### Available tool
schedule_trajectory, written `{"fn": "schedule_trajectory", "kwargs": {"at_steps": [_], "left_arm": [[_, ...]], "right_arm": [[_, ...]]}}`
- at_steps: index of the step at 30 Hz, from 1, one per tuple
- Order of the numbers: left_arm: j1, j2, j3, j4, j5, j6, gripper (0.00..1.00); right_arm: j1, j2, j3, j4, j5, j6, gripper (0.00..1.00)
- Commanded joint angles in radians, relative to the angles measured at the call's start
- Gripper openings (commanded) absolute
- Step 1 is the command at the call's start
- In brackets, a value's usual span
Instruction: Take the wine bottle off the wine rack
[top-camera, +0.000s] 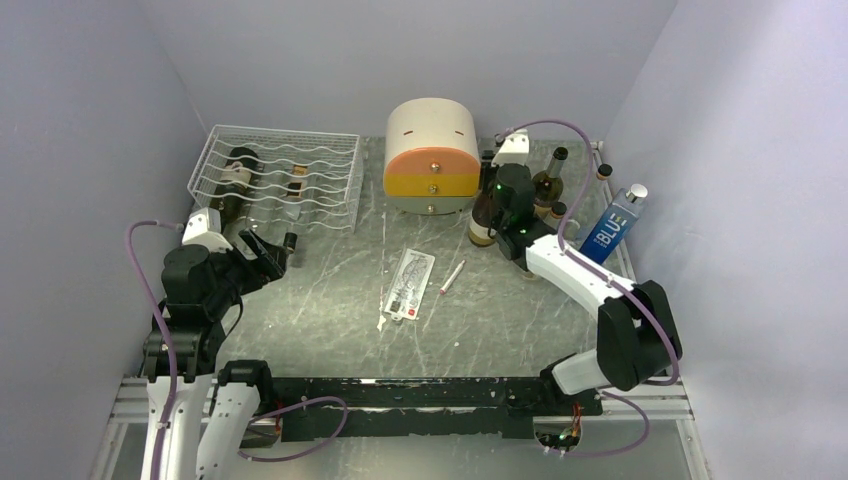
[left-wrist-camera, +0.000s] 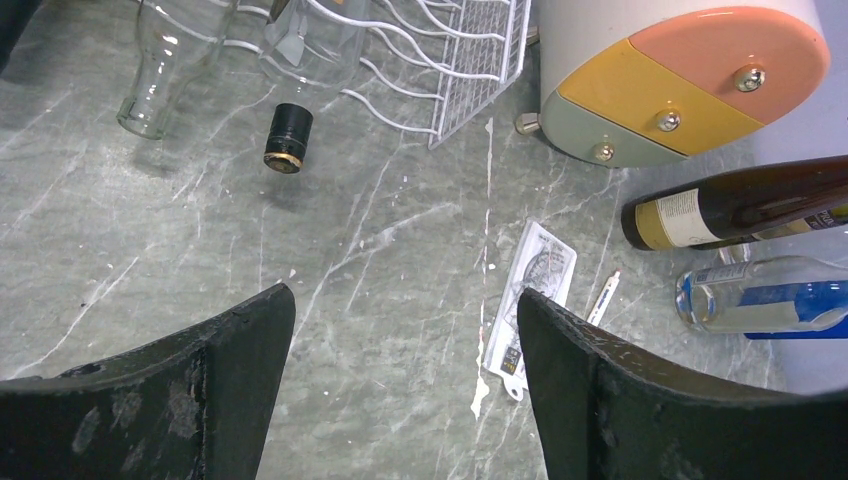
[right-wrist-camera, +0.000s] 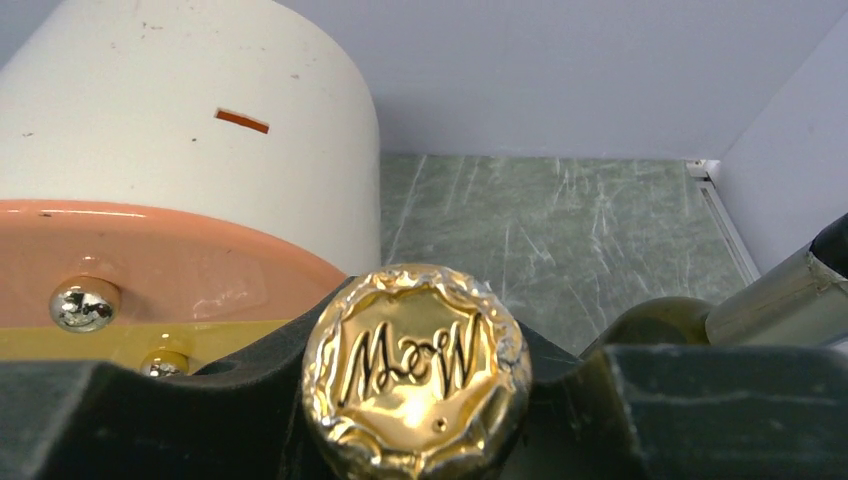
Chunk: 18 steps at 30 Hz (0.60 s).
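Covering the whole floor of the cell is a grey-green marbled table (top-camera: 330, 320), scuffed and flecked with white, with plain lavender walls on three sides. At the back left stands the wine rack (top-camera: 275, 170). The wine bottle (left-wrist-camera: 288, 135) lies in it, its black-capped neck poking out of the front beside a clear bottle (left-wrist-camera: 160, 70). The left tool (left-wrist-camera: 405, 300) hangs over bare table in front of them, spread wide. The right tool (top-camera: 492, 200) is closed round the gold foil cap (right-wrist-camera: 415, 370), stamped "M&W", of a brown bottle (top-camera: 482, 225) beside the drawer cabinet (top-camera: 432, 155). A blue-labelled bottle (top-camera: 610, 230) reads "BLUE". The printed card (top-camera: 408, 285) has print too small to read.
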Motion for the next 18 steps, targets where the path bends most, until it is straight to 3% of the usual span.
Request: {"fn": "schedule_trajectory", "kwargs": {"at_steps": [1, 5, 13, 18], "left_arm": [[-0.003, -0.01, -0.011, 0.047, 0.003, -0.005, 0.85], [-0.003, -0.006, -0.01, 0.048, 0.007, -0.004, 0.85], [-0.003, 0.001, -0.011, 0.045, 0.001, -0.006, 0.85], [-0.003, 0.007, -0.011, 0.045, 0.0, -0.007, 0.84]], "right_arm": [[-0.005, -0.078, -0.032, 0.241, 0.01, 0.01, 0.07], [-0.005, -0.088, -0.056, 0.215, 0.003, 0.014, 0.25], [-0.005, -0.115, -0.046, 0.154, -0.007, 0.012, 0.43], [-0.005, -0.138, -0.013, 0.092, -0.031, 0.006, 0.63]]}}
